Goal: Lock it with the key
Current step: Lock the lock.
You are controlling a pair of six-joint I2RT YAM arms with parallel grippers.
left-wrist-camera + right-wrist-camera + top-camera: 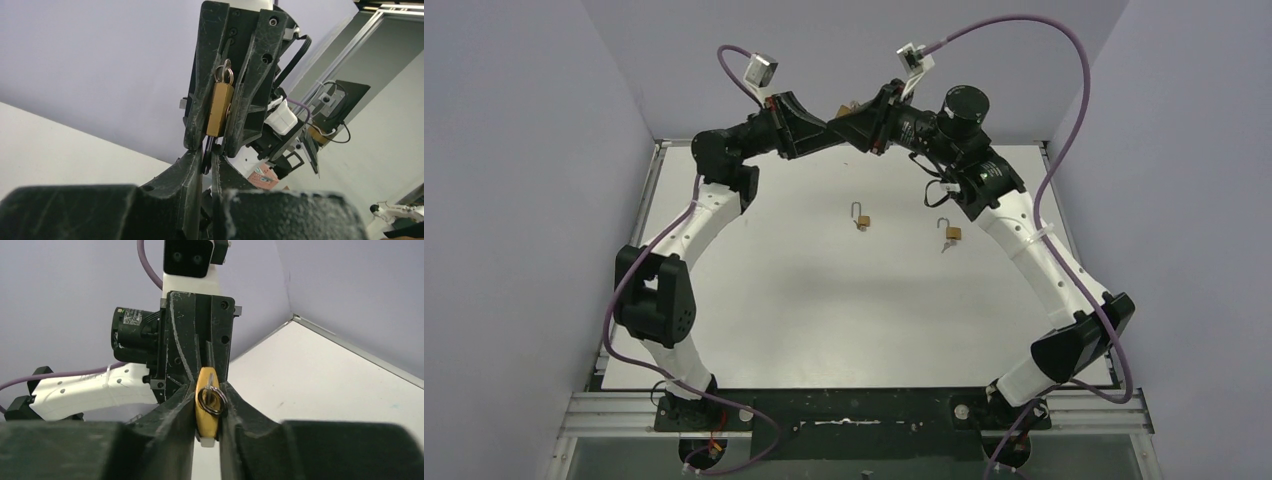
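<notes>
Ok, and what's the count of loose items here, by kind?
Brass padlocks: 3, namely the left table padlock, the right table padlock and the held padlock in the right gripper.
Metal ring on it: 1.
Key in the ring end of the held padlock: 1.
Total: 5.

You can't see the blade of the key (pixel 207 146); the padlock (pixel 220 107) hides it.
</notes>
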